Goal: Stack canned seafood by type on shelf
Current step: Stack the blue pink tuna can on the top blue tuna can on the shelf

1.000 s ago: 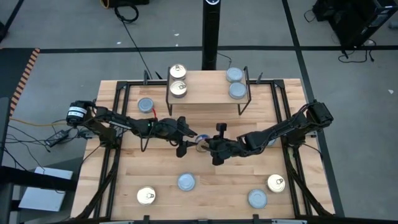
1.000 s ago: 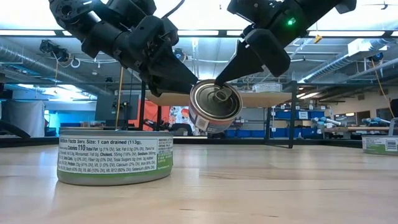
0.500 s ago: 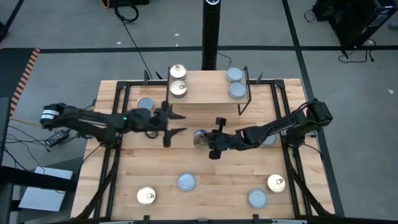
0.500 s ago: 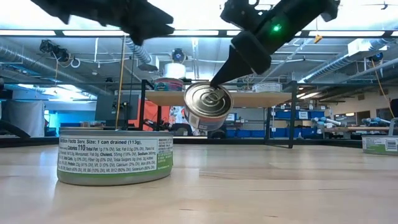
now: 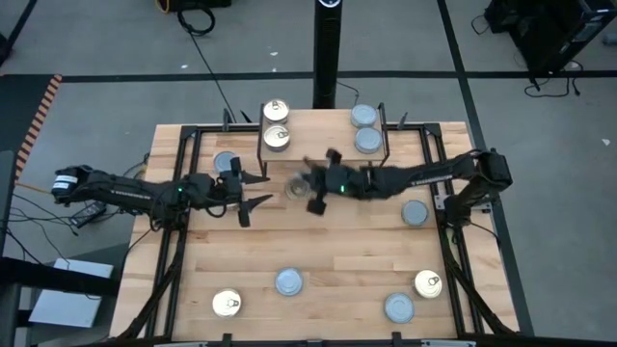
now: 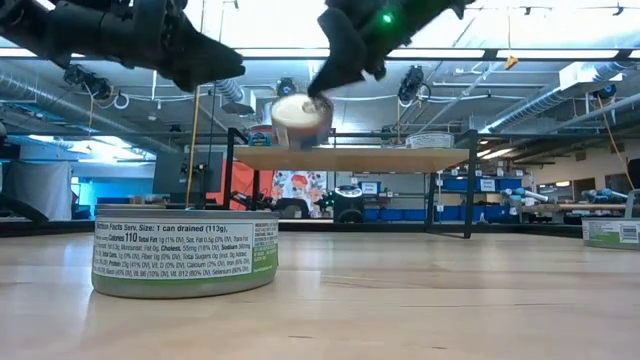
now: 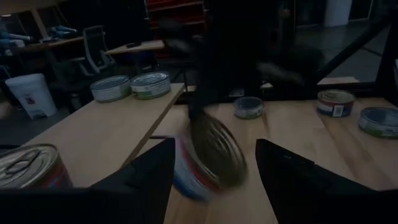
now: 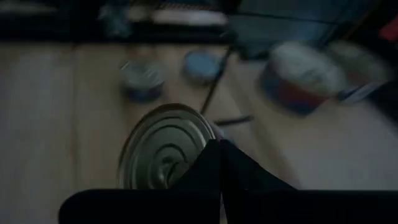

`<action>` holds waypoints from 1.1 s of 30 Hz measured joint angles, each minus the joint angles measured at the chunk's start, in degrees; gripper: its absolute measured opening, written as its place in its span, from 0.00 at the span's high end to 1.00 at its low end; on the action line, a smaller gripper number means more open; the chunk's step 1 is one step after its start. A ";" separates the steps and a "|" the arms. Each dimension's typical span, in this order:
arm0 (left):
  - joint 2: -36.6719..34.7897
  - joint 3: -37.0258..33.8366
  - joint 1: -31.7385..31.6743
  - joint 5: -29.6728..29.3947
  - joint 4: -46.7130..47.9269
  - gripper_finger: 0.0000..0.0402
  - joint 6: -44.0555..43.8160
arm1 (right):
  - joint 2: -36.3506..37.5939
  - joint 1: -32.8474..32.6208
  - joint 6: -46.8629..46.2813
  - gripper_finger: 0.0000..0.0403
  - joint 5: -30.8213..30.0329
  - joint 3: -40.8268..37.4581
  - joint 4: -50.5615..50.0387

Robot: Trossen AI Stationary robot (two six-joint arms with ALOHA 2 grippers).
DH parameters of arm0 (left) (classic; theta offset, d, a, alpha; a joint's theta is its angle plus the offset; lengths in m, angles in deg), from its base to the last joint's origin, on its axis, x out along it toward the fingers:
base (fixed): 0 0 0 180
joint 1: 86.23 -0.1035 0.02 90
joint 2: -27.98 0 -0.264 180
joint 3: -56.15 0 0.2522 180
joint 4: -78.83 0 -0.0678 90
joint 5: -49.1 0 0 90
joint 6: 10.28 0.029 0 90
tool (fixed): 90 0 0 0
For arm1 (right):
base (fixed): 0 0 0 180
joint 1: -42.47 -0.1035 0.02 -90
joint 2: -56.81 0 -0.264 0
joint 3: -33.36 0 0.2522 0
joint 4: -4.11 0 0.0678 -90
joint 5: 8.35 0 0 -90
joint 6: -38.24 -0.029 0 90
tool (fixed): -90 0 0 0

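While aloft — tin (image 5: 296, 188) in right hand (image 5: 307, 190)

Right gripper (image 5: 310, 190) clamped on a blurred tin (image 5: 296, 186), in front of the shelf (image 5: 323, 142) near its left half. Left gripper (image 5: 253, 189) spread wide, empty, just left of that tin. Shelf holds two gold-top tins (image 5: 276, 124) at left end, two blue-grey tins (image 5: 365, 128) at right end — seven more tins lie about the table (image 5: 328, 260).

Shiny ridged metal tin (image 8: 163, 149), pale matt wood shelf (image 5: 323, 145), paper-labelled can (image 6: 185, 253)
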 joint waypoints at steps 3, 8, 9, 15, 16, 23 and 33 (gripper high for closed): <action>-0.01 -0.84 0.00 -0.02 -0.50 0.43 0.85 | 0.00 3.33 1.24 0.98 0.06 4.33 -0.98; -0.01 -1.02 0.00 0.11 -0.64 0.43 1.39 | -0.04 9.45 1.51 0.98 3.50 10.75 -0.70; -0.01 -1.02 0.00 0.16 -0.62 0.43 1.39 | -0.04 10.76 1.51 0.98 4.64 11.74 -0.26; -0.01 -1.02 0.00 0.30 -0.34 0.43 1.39 | -0.04 18.48 1.13 0.98 11.28 15.29 1.56; -0.01 -1.02 0.00 0.31 -0.37 0.43 1.39 | -0.04 19.56 1.07 0.98 12.34 15.49 1.62; -0.01 -1.02 0.00 0.35 0.27 0.43 1.39 | -0.08 23.20 2.41 0.97 14.15 15.47 -4.15; 0.03 -1.02 0.01 0.64 1.56 0.43 1.20 | -0.11 20.86 1.46 0.67 17.07 15.42 -15.70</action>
